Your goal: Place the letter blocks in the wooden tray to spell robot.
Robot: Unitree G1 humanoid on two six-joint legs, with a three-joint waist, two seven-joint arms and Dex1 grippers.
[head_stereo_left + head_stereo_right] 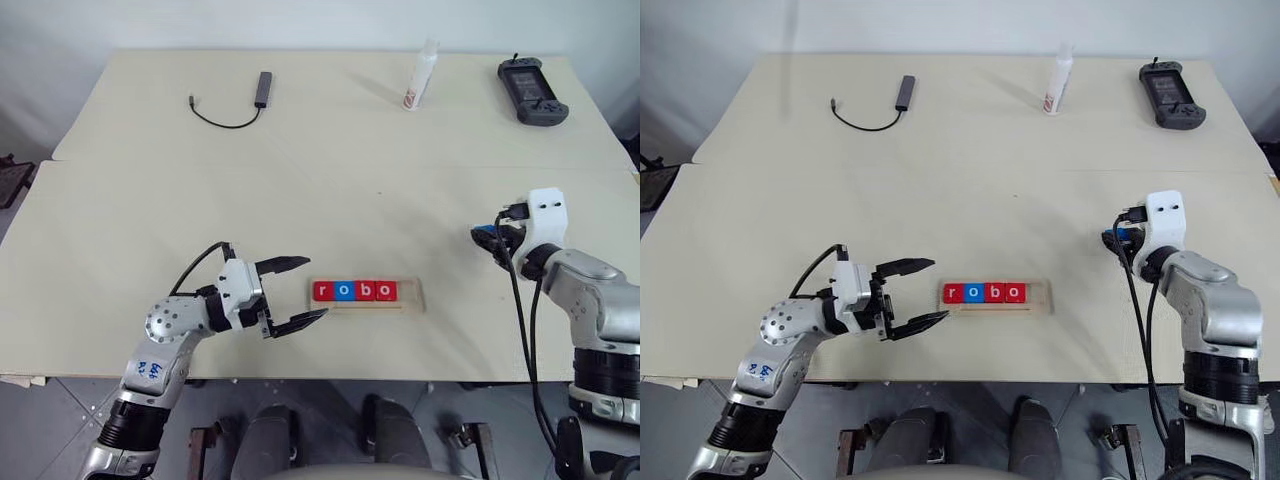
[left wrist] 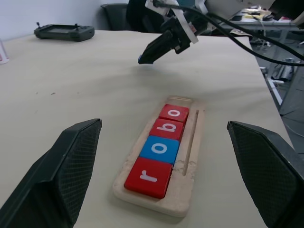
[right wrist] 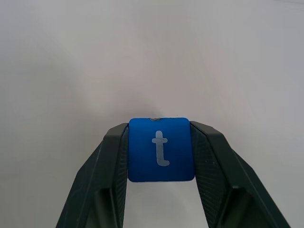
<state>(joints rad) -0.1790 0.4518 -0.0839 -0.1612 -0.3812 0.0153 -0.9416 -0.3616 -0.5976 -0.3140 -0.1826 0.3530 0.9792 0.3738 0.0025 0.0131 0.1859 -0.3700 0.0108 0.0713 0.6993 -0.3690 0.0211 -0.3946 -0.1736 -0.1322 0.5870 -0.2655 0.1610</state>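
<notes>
Tiles: five; three red, two blue.
Wooden tray point(image 1: 414, 296): holds four tiles point(image 1: 354, 291), spelling "robo".
Right gripper point(image 3: 161, 142): clamped on blue "t" tile point(image 3: 161, 149).
Left gripper point(image 1: 296, 291): jaws apart, empty.

The silver left arm rises from the lower left of the head view, its wrist bent toward the centre, and the left gripper point(image 1: 296, 292) holds its two black fingers spread wide and level, clasping nothing. At the right edge the right arm reaches up-frame, and the right gripper point(image 3: 161, 149) pinches a small blue square tile point(image 3: 161, 149).
</notes>
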